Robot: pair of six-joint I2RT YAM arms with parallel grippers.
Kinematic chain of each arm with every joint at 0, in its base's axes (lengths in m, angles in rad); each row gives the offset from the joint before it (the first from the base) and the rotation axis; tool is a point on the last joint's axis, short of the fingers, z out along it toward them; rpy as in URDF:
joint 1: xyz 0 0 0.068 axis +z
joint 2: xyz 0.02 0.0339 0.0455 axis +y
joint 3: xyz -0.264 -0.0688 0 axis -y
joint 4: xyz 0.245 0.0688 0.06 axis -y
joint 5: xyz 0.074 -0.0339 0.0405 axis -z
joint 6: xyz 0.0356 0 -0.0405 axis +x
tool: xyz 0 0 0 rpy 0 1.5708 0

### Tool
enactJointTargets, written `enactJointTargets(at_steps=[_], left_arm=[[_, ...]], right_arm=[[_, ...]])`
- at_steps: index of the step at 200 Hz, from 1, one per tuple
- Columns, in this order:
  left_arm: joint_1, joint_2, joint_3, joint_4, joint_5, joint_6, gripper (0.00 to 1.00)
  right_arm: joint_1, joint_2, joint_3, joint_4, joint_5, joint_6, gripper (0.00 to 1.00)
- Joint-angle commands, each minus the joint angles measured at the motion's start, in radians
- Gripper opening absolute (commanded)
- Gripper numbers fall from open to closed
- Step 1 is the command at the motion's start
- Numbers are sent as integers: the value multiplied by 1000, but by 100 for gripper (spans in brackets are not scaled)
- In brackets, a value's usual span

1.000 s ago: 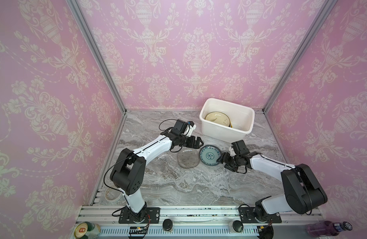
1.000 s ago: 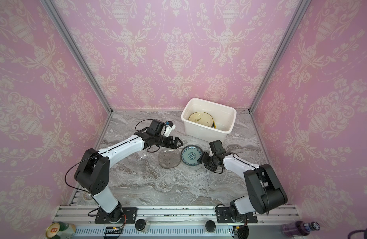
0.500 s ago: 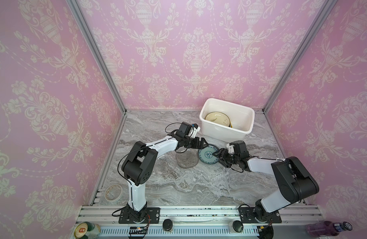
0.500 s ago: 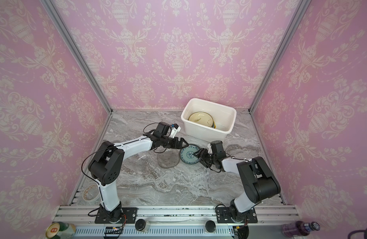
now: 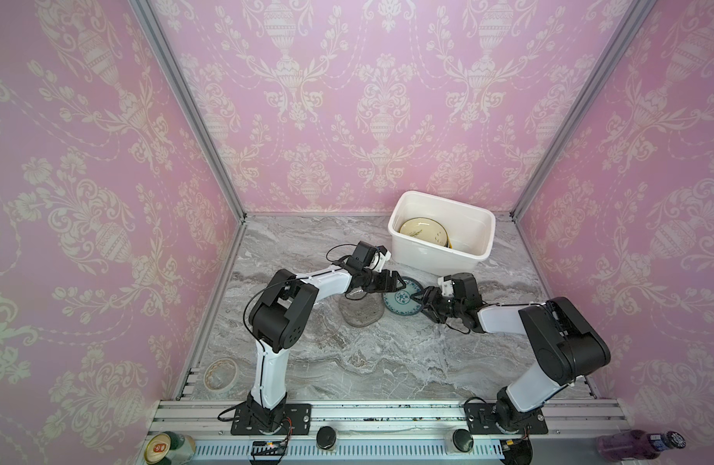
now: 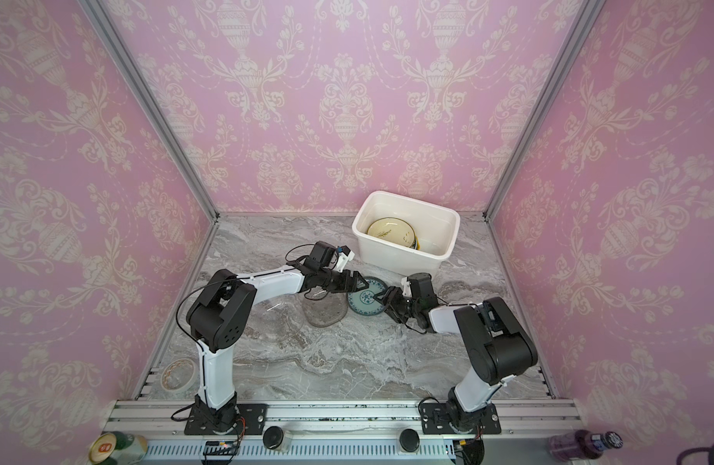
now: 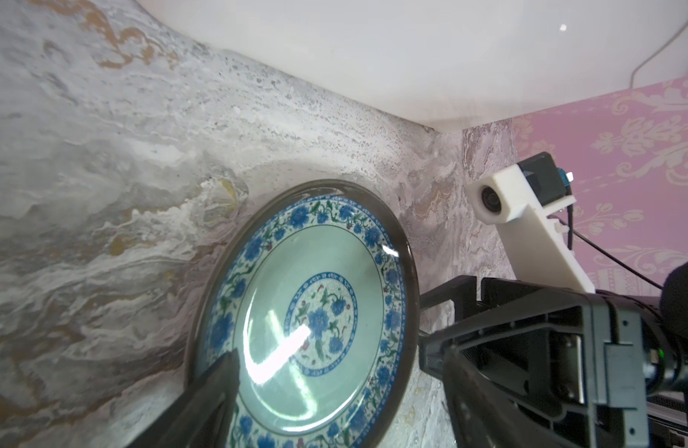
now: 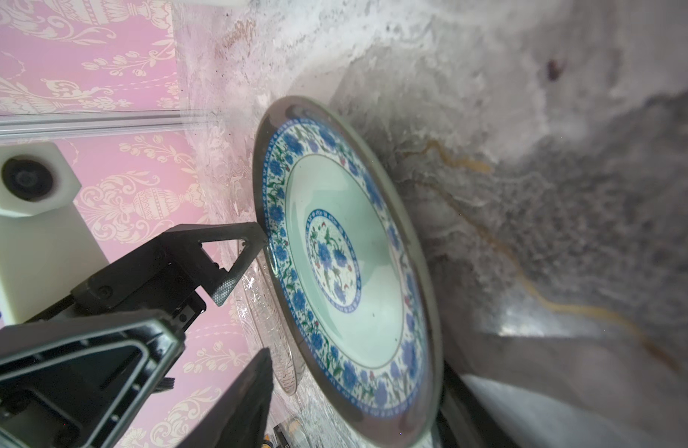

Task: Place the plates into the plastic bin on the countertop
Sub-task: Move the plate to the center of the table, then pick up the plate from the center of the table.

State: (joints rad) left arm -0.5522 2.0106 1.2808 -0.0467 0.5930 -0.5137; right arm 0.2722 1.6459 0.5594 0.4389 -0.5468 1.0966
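Both arms have closed in on the teal patterned plate [image 5: 402,301] over the last second. My left claw [image 5: 398,280] was short of it near the grey plate [image 5: 361,316] and is now at its far rim with the jaws a bit narrower. My right claw [image 5: 423,300] has crept up to the opposite rim. The plate sits in roughly the same spot on the desk [image 5: 387,362], just in front of the plastic bin [image 5: 439,259], its edge touching the grey plate. The cream plate [image 5: 423,231] in the bin is unchanged. Left claw: jaws apart, one finger [image 7: 214,388] over the plate face, holding nothing. Right claw: jaws apart, astride the near rim in the right wrist view, and I see no firm pinch. I read this step as getting a grip on a flat, glossy plate. To do it well, I brace one rim so the plate can't slide, work a finger under the other, then pinch rim only. I avoid dragging the grey plate along. I lift level, clear the bin wall, and set it down on the cream plate gently.
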Motion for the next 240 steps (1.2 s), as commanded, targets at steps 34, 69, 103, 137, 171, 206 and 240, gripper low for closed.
enactJointTargets(at_steps=[34, 69, 103, 137, 171, 206, 240], left_arm=[[0, -15, 73, -98, -161, 77, 85], [3, 2, 96, -109, -190, 80, 85], [10, 49, 100, -85, -159, 41, 85], [9, 75, 93, -61, -129, 8, 82], [10, 79, 92, -58, -123, -2, 79], [10, 80, 91, -59, -121, -5, 79], [10, 77, 94, -58, -114, -8, 79]], right_arm=[[-13, 58, 12, -72, 9, -7, 61], [-14, 77, 30, -73, -2, -9, 61], [-14, 94, 53, -69, -25, -15, 61], [-14, 111, 65, -32, -51, -11, 60], [-14, 124, 73, 34, -75, 10, 57], [-14, 132, 87, 44, -81, 14, 49], [-14, 136, 95, 80, -77, 26, 40]])
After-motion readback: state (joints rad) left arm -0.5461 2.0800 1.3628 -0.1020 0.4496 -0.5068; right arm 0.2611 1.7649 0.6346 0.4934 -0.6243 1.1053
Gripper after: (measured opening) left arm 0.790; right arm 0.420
